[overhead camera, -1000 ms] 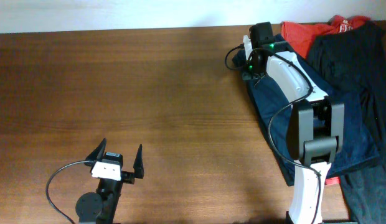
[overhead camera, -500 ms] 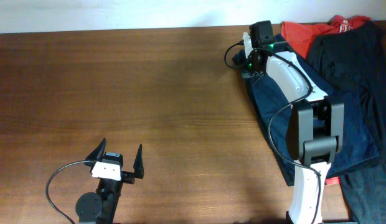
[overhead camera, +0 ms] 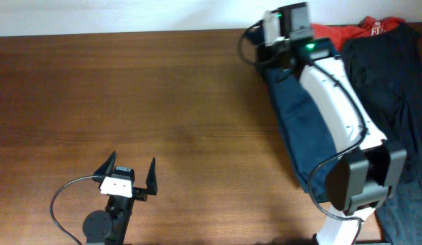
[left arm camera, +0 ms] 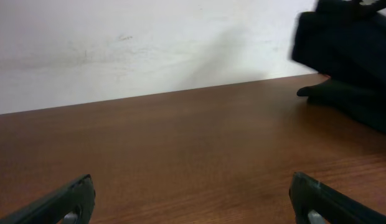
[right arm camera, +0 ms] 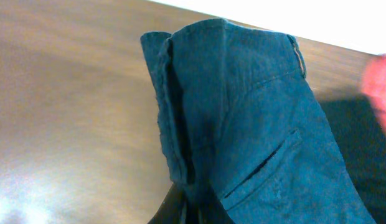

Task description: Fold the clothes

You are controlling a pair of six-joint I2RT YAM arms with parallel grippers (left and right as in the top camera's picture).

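Navy-blue fabric shorts with a gathered waistband (overhead camera: 293, 119) lay at the far right of the brown wooden tabletop (overhead camera: 163, 102), beside a red garment (overhead camera: 333, 31) and a black garment (overhead camera: 395, 68). The right hand (right arm camera: 192, 210) appeared clamped on the shorts' waistband edge, probably to lift and spread it. Both wrist views showed this raised fold. The left hand (overhead camera: 133, 162), fingers apart and empty, stood well apart from the shorts.

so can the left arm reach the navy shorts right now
Probably not: the left gripper sits open at the near left, the navy shorts lie far right, held by the right gripper.
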